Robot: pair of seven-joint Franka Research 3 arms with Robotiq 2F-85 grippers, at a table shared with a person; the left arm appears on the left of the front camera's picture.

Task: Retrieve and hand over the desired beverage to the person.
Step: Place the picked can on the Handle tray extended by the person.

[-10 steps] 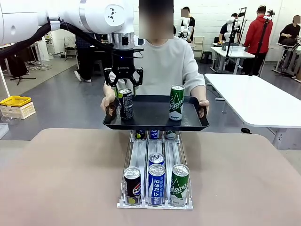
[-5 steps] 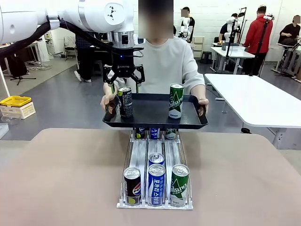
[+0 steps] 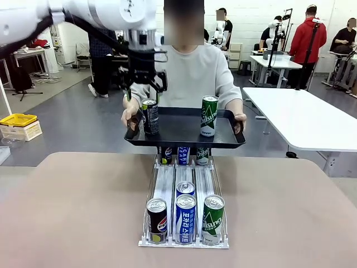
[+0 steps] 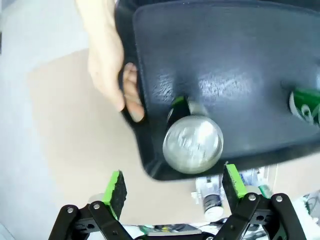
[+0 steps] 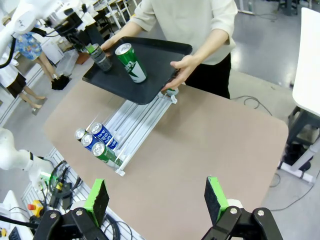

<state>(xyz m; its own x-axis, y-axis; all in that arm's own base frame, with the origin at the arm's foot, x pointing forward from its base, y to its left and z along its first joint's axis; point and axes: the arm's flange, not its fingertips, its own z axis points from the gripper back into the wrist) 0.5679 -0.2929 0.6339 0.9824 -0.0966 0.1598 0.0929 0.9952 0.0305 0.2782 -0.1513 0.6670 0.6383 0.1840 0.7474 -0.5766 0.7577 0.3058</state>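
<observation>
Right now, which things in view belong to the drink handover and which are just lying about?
Job:
- black can on the tray, just under the open left gripper
- green can on the tray
- person holding the tray
- can rack on the table

Lying about:
- yellow box on the floor
- white table at right

On the black plastic tray (image 3: pixel 184 131), open floor lies between the dark slim can (image 3: pixel 150 116) and the green can (image 3: pixel 208 116). The person's hands (image 3: pixel 129 120) block both tray ends; the left claw (image 3: pixel 142 89) crowds above the dark can.
</observation>
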